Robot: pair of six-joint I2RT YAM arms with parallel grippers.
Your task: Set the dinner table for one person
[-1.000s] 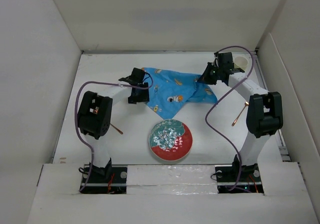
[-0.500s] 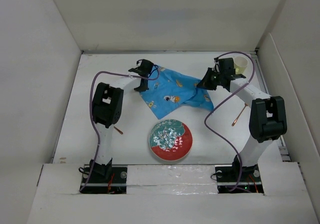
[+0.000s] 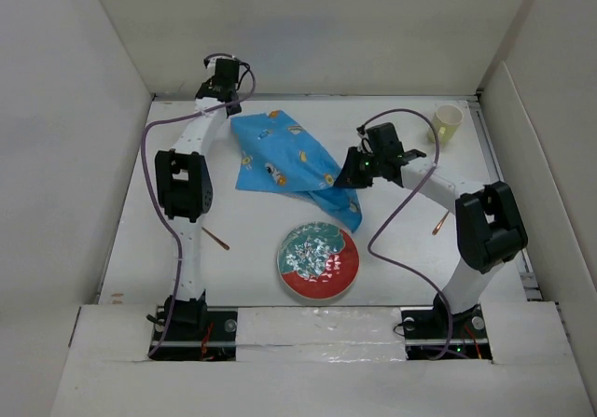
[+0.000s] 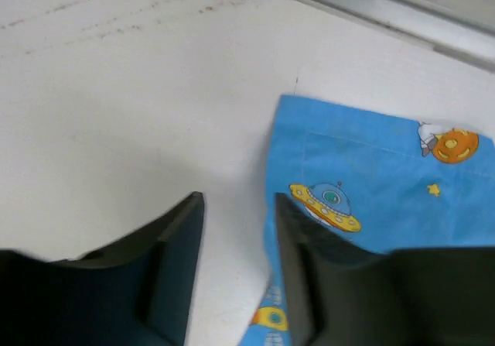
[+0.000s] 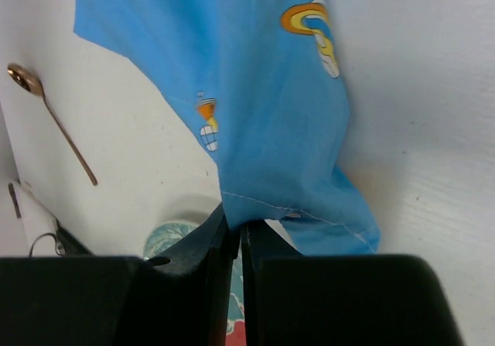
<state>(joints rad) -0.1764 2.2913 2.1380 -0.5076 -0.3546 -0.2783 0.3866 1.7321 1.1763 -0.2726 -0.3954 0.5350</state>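
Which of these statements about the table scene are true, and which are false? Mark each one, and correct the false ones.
1. The right gripper is shut on the blue cloth. True.
2. The left gripper is shut on the cloth too. False: it is open, with nothing between its fingers and the cloth's corner beside one of them.
3. The cup stands on the plate. False: the cup stands upright in the far right corner, well apart from the plate.
4. The plate lies on the table, nearer the arm bases than the cloth is. True.
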